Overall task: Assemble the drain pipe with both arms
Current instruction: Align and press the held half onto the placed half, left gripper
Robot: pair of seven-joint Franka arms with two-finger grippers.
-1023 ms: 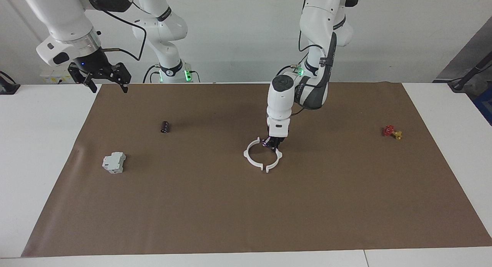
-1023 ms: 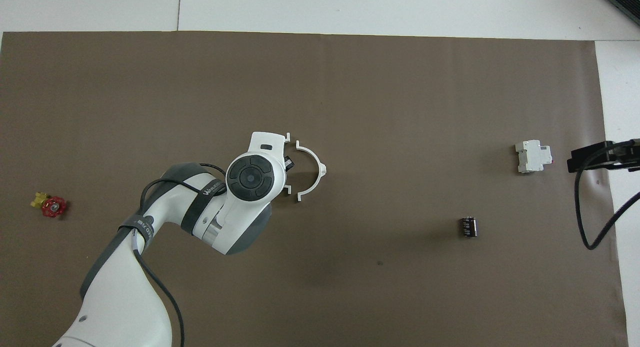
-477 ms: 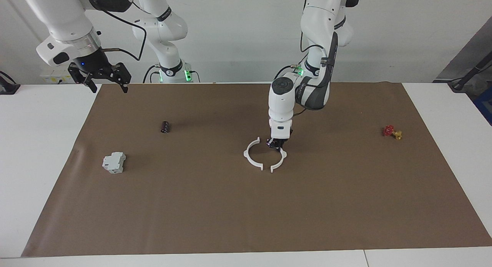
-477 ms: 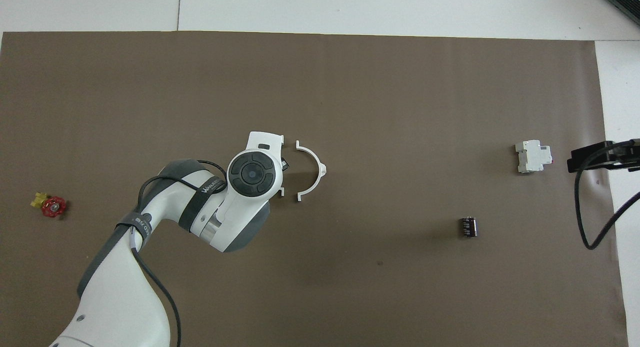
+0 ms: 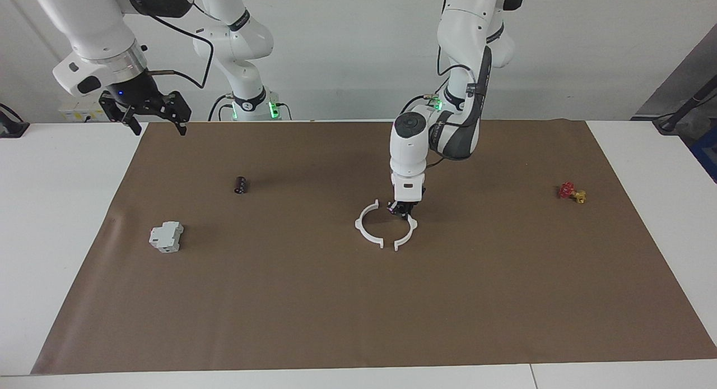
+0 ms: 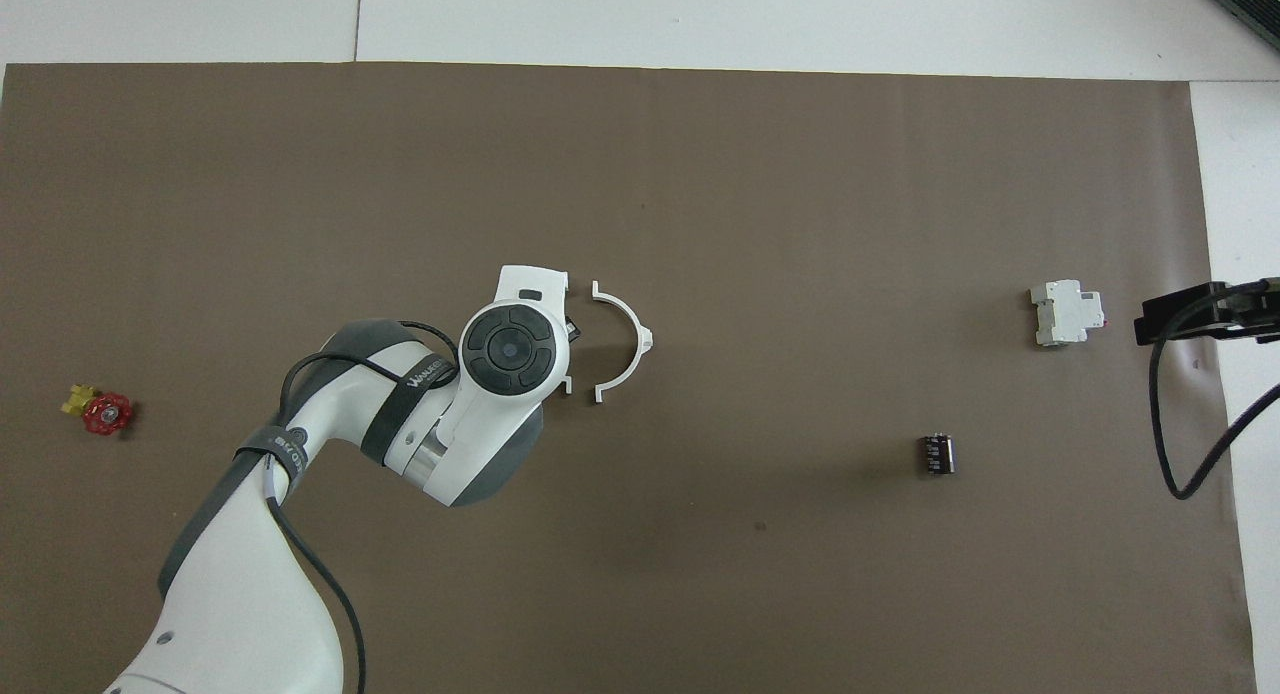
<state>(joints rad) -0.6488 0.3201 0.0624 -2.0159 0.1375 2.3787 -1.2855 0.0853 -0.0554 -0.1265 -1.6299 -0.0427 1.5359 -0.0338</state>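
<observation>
I read the job as partly done: the two thin white plastic half-rings of the drain pipe (image 5: 386, 226) lie mid-mat facing each other, ends near but not yet joined. My left gripper (image 5: 401, 209) is clamped on the half toward the left arm's end; my right gripper (image 5: 150, 113) waits, spread wide, above the middle of the mat's side edge. No containers here.

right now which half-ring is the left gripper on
The half-ring toward the left arm's end of the table; the left gripper is shut on it. The other half-ring lies free beside it.
</observation>
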